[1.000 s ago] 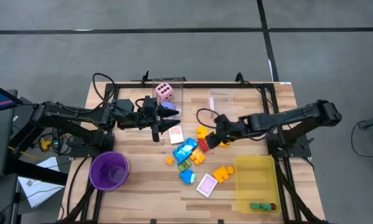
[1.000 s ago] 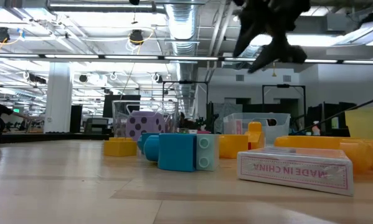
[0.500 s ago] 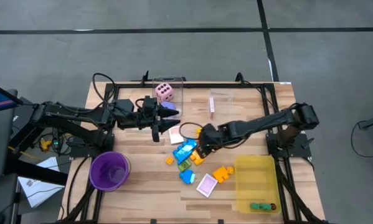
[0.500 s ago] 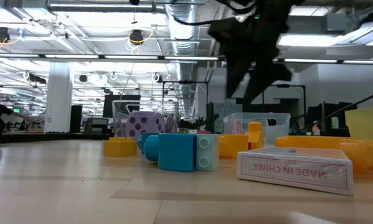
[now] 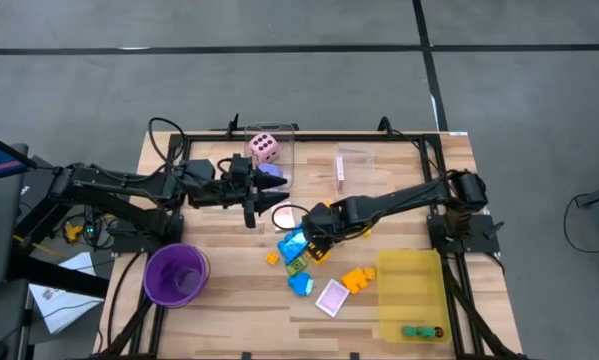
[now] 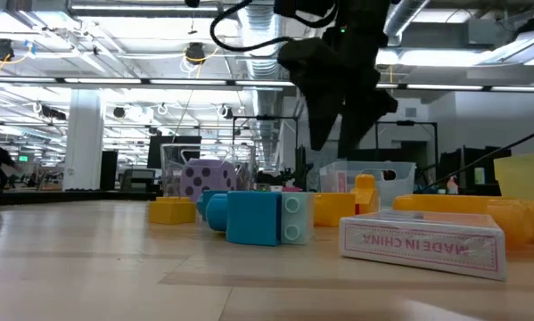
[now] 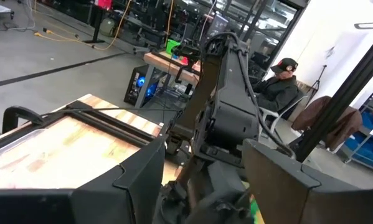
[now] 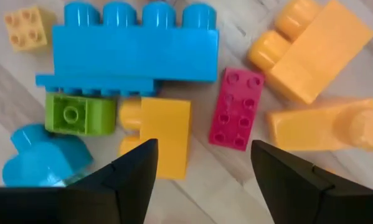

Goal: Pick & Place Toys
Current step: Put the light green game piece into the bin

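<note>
The toys lie in a loose pile (image 5: pixel 301 252) at the table's middle. My right gripper (image 5: pixel 314 230) hangs open just above it, pointing down and touching nothing. In the right wrist view its fingers (image 8: pixel 133 171) straddle a yellow block (image 8: pixel 160 137) and a magenta brick (image 8: pixel 236 109). Around them lie a long blue block (image 8: pixel 136 46), a green block (image 8: pixel 74 115) and two orange blocks (image 8: pixel 311 50). A pink-white card (image 5: pixel 332 297) lies flat nearer the front edge. My left gripper (image 5: pixel 267 195) waits level left of the pile, open, with nothing between its fingers.
A purple cup (image 5: pixel 176 275) stands at the front left. A yellow tray (image 5: pixel 411 265) at the front right holds a few small pieces. A clear box (image 5: pixel 284 135) with a pink die (image 5: pixel 264 148) and a second clear box (image 5: pixel 354 165) stand at the far edge.
My right gripper has moved toward the table's left edge and down, from right of the pile to just over it. It has tipped to point more steeply down. The toys have not moved.
</note>
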Motion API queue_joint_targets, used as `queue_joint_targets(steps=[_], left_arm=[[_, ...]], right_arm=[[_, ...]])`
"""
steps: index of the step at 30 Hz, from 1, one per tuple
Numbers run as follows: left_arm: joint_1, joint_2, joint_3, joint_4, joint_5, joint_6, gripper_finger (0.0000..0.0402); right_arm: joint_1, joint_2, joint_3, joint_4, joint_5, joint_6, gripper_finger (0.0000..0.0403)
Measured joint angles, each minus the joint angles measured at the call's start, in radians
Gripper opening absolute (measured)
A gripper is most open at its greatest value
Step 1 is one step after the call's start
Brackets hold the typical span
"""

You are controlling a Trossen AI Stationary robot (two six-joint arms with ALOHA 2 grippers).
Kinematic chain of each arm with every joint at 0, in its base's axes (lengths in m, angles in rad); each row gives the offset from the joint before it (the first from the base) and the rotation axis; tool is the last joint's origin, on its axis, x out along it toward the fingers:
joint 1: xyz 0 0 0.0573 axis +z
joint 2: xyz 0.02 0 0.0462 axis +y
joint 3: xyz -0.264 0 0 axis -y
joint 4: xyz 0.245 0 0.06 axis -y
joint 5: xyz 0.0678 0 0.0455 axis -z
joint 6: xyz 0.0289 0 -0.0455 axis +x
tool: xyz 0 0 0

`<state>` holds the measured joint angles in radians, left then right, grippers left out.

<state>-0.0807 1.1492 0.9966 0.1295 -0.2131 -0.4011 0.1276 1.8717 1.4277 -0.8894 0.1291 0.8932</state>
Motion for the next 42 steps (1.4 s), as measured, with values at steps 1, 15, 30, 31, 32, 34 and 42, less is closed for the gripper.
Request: queue_joint_targets(steps=[1,15,30,31,32,34,42], left_arm=[[0.000,0.000,0.000,-0.001,0.000,0.000,0.0213],[0.000,0.000,0.000,-0.001,-0.001,0.000,0.0213],[0.000,0.000,0.000,-0.002,-0.005,0.000,0.0213],[0.000,0.000,0.000,-0.002,-0.005,0.000,0.0213],[0.000,0.000,0.000,-0.002,-0.005,0.000,0.0213],[0.000,0.000,0.000,-0.003,-0.004,0.000,0.0213],[0.001,0.000,0.000,-0.003,-0.003,0.000,0.0213]], right_arm=[[-0.003,0.000,0.000,0.006,0.000,0.006,0.0250],[-0.013,0.000,-0.001,-0.002,-0.001,0.005,0.0249],[-0.013,0.000,-0.002,-0.001,-0.001,-0.003,0.0249],[-0.013,0.000,-0.002,-0.001,-0.001,-0.003,0.0249],[-0.013,0.000,-0.002,0.000,-0.001,-0.003,0.0249],[-0.012,0.000,-0.002,0.007,-0.001,-0.010,0.0249],[0.031,-0.001,-0.002,0.078,-0.036,-0.066,0.0249]])
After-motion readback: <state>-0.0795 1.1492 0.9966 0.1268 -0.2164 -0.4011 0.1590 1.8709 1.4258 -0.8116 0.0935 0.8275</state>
